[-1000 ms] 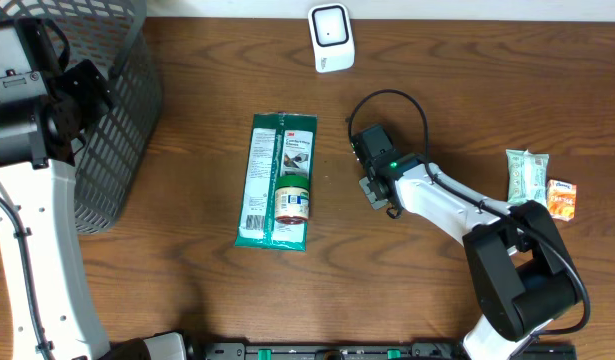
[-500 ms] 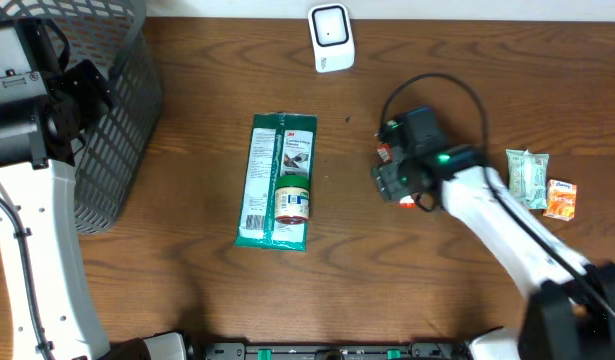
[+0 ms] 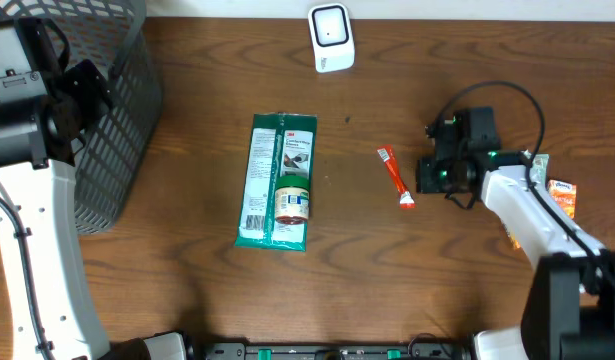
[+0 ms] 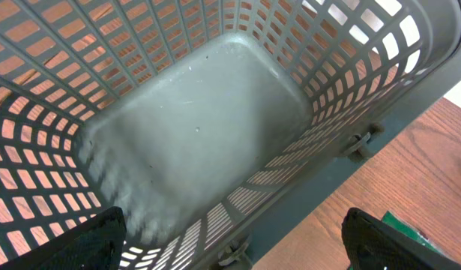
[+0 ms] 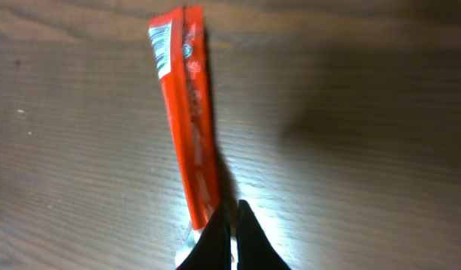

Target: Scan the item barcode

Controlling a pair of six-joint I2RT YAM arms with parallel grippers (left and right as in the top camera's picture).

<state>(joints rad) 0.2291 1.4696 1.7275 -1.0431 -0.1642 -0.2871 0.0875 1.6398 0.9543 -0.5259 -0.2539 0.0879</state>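
A second ago the right arm was bent over the middle of the counter with its claw covering the spot just right of the green 3M pack. It has since swung out toward the right edge, and the red stick packet that it hid now lies bare on the wood. The right claw has also gone from partly spread to pinched shut, with nothing seen between its tips. The left arm, the mesh basket, the white scanner at the far edge, the small jar on the green pack and the two snack packs at the right have not shifted. The left claw hangs over the basket's inside with its tips spread wide and holds nothing. From overhead, the red stick packet lies flat, slanting from upper left to lower right, between the green pack and the right claw and just left of the claw's tips. In the right wrist view, the packet runs away from the claw, its white-printed end farthest off. Its near end is right at the closed tips; whether they touch it I cannot tell.
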